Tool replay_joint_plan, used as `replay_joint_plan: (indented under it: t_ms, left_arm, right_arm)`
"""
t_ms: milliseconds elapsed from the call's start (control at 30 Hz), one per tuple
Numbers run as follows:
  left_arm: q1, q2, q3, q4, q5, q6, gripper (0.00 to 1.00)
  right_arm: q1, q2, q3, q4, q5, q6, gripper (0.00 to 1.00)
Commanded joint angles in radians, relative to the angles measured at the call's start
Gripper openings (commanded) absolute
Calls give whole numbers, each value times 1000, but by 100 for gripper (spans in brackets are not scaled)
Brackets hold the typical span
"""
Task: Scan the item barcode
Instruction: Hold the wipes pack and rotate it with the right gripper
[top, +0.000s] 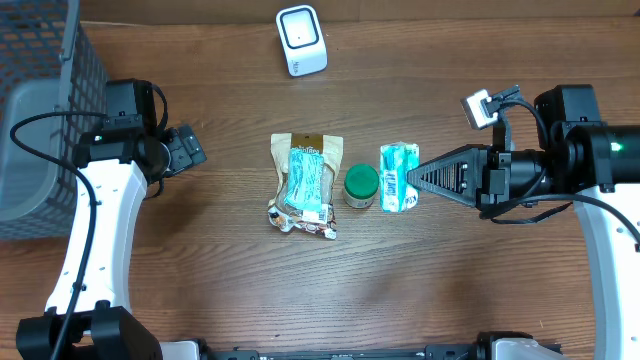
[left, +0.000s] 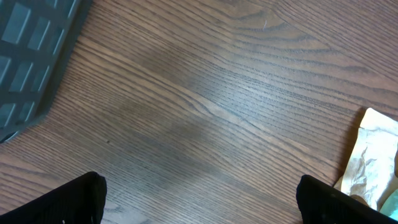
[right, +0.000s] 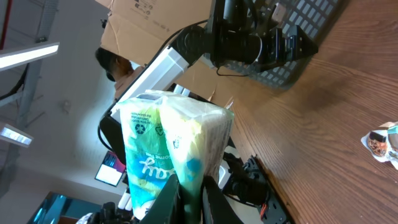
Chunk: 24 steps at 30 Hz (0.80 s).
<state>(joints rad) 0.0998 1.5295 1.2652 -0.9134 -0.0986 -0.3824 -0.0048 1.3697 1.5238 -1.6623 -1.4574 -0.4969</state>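
The teal-and-white soft plastic tissue pack (top: 399, 177), right of centre in the overhead frame, is pinched at its edge by the almost closed right gripper (top: 414, 180), the left gripper (top: 192, 150) being spread wide and empty; it is judged light, squashy and slippery, so a firm edge hold is advised.

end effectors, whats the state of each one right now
left end effector: open, holding nothing
right end effector: closed on the tissue pack
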Motion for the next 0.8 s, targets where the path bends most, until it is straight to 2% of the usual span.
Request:
replay_joint_plan:
  t_ms: [0, 767]
  left_arm:
    - [-3, -11, 9, 1, -8, 13, 100]
    - [-3, -11, 9, 2, -8, 12, 100]
  right_arm:
    - [5, -21, 21, 3, 8, 0, 8]
    - [5, -21, 21, 11, 34, -1, 8]
